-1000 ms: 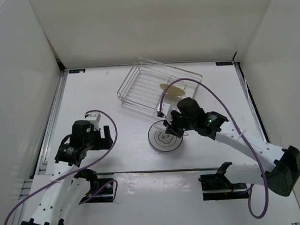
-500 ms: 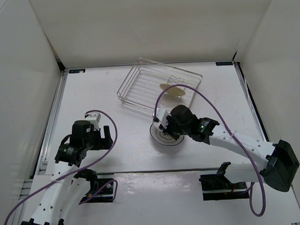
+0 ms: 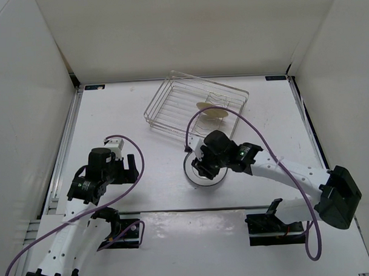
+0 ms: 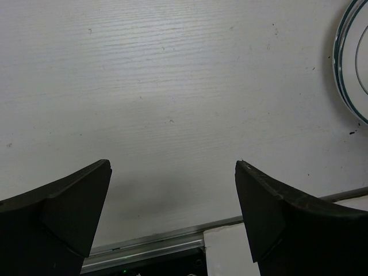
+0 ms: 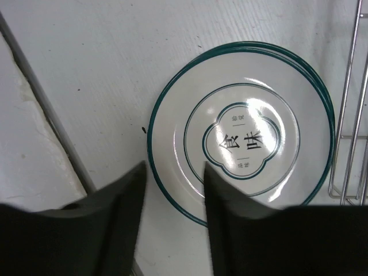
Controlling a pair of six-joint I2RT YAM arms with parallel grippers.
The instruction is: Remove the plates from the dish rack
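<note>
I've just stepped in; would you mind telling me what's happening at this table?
The robot is unloading plates from the dish rack. The right gripper hangs open over the white plates, apparently two stacked flat on the table in front of the rack. A tan plate stands in the rack, not yet unloaded. The left gripper hovers open, holding nothing.

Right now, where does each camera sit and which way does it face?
Top: high behind the robot, facing down on the table, rack, tan plate; left arm and right arm show.
Left wrist: facing down at the table; its open left gripper at the bottom.
Right wrist: facing down on the white plate; right gripper at the bottom.
Shared: all three catch the white plate.
</note>
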